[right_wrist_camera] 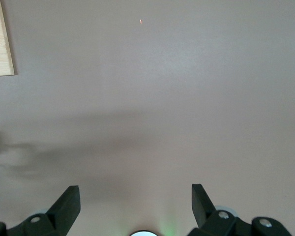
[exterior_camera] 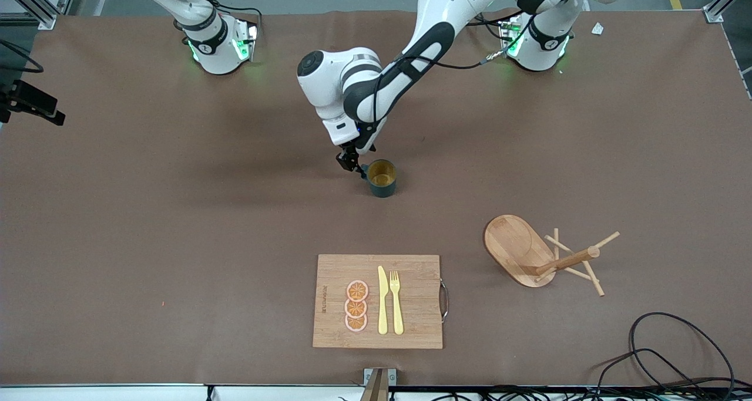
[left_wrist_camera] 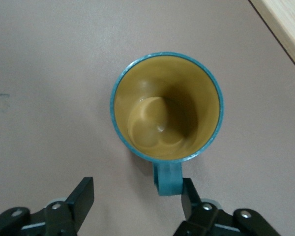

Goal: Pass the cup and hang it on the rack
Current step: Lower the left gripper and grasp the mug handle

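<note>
The dark teal cup (exterior_camera: pixel 382 178) stands upright on the brown table mid-way between the arms, its golden-brown inside (left_wrist_camera: pixel 167 105) facing up. My left gripper (exterior_camera: pixel 351 162) is low beside it, at the handle (left_wrist_camera: pixel 167 181). It is open around the handle: one finger (left_wrist_camera: pixel 189 196) touches the handle's side, the other finger (left_wrist_camera: pixel 85 197) stands well apart. The wooden rack (exterior_camera: pixel 520 248), with its post and pegs (exterior_camera: pixel 578 259), sits nearer the front camera, toward the left arm's end. My right gripper (right_wrist_camera: pixel 136 201) hangs open over bare table, holding nothing.
A bamboo cutting board (exterior_camera: pixel 411 324) with orange slices (exterior_camera: pixel 356 306), a yellow knife (exterior_camera: pixel 382 300) and a fork (exterior_camera: pixel 396 301) lies near the front edge. Black cables (exterior_camera: pixel 675 354) trail at the front corner by the left arm's end.
</note>
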### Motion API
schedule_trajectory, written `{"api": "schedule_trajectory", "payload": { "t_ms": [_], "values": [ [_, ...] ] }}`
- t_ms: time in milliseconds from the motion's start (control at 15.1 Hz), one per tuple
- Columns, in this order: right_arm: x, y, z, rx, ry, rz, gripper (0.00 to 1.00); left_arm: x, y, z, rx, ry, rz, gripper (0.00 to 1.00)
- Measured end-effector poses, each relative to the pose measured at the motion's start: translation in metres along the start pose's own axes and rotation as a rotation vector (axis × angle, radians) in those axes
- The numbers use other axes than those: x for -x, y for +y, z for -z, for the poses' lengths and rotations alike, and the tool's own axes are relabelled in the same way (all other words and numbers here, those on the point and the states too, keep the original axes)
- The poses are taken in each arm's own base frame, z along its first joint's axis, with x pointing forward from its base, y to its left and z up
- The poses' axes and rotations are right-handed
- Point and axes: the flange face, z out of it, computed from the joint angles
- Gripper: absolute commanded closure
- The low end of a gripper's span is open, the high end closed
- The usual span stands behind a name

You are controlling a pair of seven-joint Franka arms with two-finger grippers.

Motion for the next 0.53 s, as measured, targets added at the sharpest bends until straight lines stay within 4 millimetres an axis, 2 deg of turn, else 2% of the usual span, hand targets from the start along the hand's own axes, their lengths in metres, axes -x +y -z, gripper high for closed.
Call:
{"api": "schedule_trajectory", "payload": {
  "t_ms": [398, 530],
  "values": [
    [0.001, -0.003, -0.002, 0.0, -0.009, 0.006, 0.0, 0.0, -0.008, -0.012, -0.053, 0.053, -0.009, 0.24],
    [0.004, -0.003, -0.003, -0.001, -0.025, 0.006, 0.0, 0.002, -0.012, -0.012, -0.062, 0.066, -0.015, 0.3]
  ]
}}
